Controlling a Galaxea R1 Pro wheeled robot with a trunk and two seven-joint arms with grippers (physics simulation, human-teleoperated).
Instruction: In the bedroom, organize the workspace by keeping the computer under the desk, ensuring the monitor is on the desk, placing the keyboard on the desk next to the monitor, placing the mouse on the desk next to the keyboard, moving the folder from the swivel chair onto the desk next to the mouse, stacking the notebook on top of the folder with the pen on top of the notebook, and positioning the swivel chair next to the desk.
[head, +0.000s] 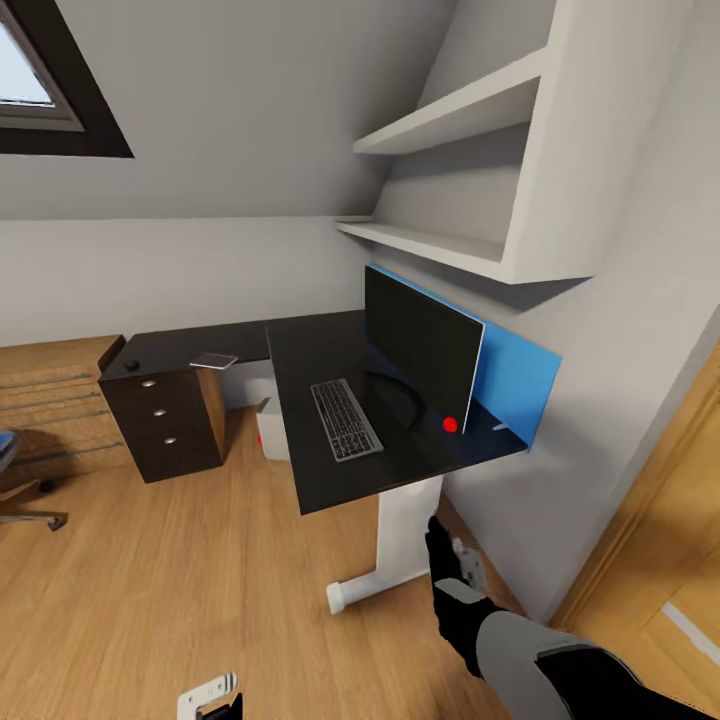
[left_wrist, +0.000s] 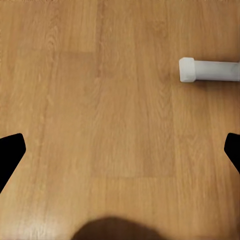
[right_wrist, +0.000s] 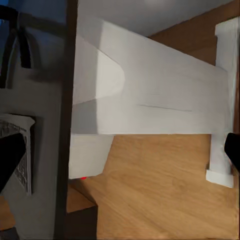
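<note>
Both grippers hang spread wide and empty — right gripper (head: 437, 535) low beside the desk (head: 310, 480) (monitor (head: 420, 350) and keyboard (head: 345, 418) already on top), probably mid-approach.

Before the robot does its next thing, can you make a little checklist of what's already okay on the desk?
1. Monitor on the desk: ok.
2. Keyboard beside the monitor: ok.
3. Mouse next to the keyboard: not ok, it sits at the desk's far end.
4. Computer under the desk: ok.
5. Swivel chair next to the desk: not ok, it stands apart.
6. Left gripper empty: ok, open over bare floor.
</note>
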